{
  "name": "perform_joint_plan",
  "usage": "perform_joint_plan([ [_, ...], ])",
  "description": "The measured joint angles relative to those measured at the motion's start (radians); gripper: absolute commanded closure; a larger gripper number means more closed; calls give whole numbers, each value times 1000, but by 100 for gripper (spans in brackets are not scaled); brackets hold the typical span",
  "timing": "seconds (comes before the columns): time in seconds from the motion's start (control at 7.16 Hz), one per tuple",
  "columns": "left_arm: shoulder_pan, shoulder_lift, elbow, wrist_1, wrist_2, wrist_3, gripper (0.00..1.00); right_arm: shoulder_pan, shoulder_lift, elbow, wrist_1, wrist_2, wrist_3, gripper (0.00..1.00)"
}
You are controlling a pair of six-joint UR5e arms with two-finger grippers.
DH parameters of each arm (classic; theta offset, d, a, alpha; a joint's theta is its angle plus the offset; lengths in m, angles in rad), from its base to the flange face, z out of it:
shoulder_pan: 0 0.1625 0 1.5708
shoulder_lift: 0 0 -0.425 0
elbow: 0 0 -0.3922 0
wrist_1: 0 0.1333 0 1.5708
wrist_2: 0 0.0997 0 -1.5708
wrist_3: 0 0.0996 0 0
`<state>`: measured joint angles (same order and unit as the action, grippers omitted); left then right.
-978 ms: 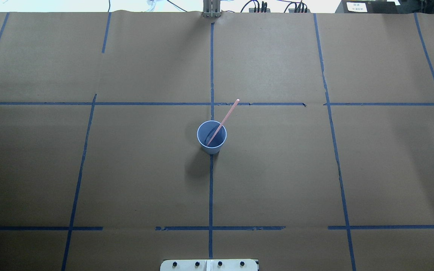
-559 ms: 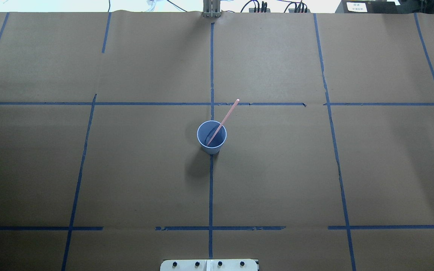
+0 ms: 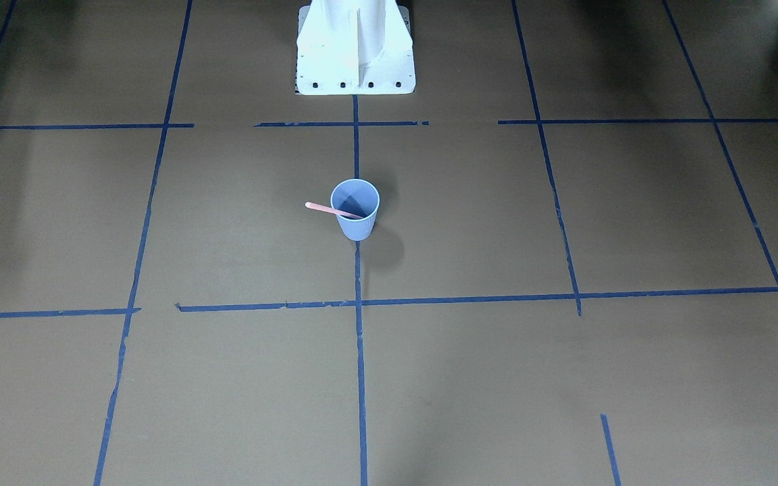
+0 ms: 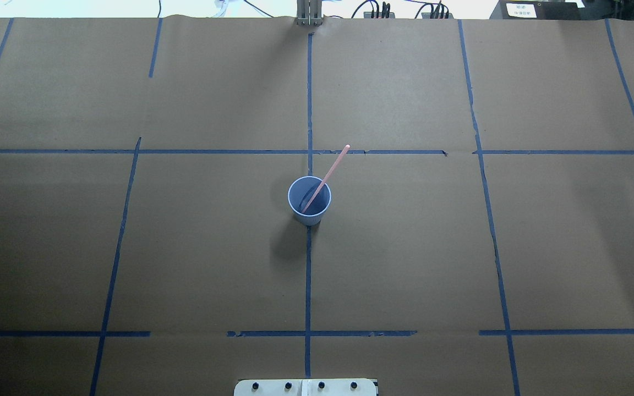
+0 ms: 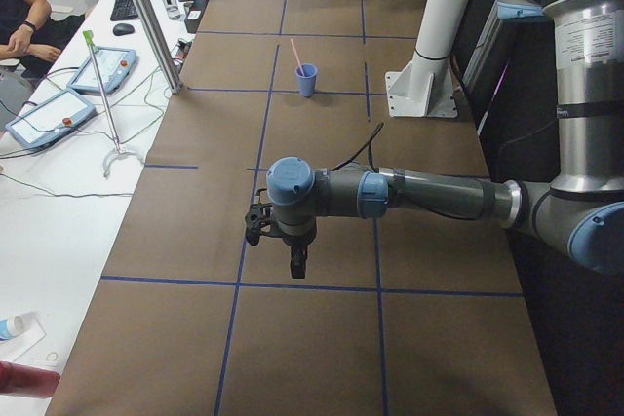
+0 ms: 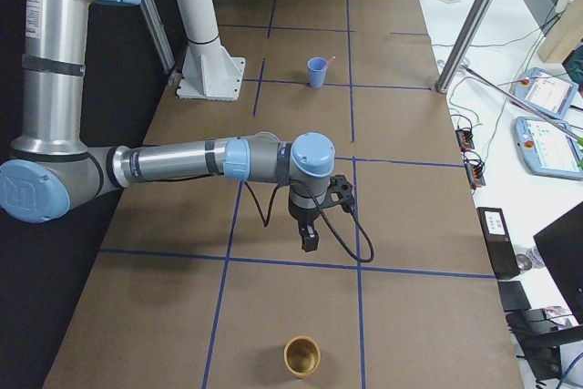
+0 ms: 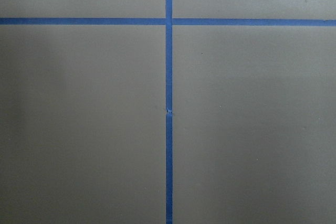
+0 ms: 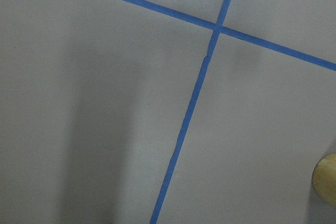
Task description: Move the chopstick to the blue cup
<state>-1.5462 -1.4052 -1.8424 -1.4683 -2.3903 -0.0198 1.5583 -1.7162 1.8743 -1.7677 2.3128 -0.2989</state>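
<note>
The blue cup (image 4: 310,219) stands upright at the middle of the table, on a tape line. The pink chopstick (image 4: 334,166) stands in it, leaning on the rim with its top end pointing far and right. Both also show in the front view, the cup (image 3: 360,228) and the chopstick (image 3: 318,206). My left gripper (image 5: 296,264) hangs over the table far from the cup (image 5: 307,83); I cannot tell if it is open or shut. My right gripper (image 6: 310,241) hangs over the other end, far from the cup (image 6: 316,74); I cannot tell its state either.
A brown cup (image 6: 301,357) stands near the table's end on my right, and its edge shows in the right wrist view (image 8: 326,180). The white robot pedestal (image 3: 355,61) is on the near side of the blue cup. A metal post (image 5: 146,17) and an operator (image 5: 19,7) are at the far side.
</note>
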Motion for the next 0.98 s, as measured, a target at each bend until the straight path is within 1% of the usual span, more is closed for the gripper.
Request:
perform_joint_plan([
  [0.28, 0, 9, -7, 1, -1, 2, 0, 0, 0, 0, 0, 7, 52, 0],
  [0.98, 0, 28, 4, 2, 2, 2, 0, 0, 4, 3, 1, 9, 67, 0],
])
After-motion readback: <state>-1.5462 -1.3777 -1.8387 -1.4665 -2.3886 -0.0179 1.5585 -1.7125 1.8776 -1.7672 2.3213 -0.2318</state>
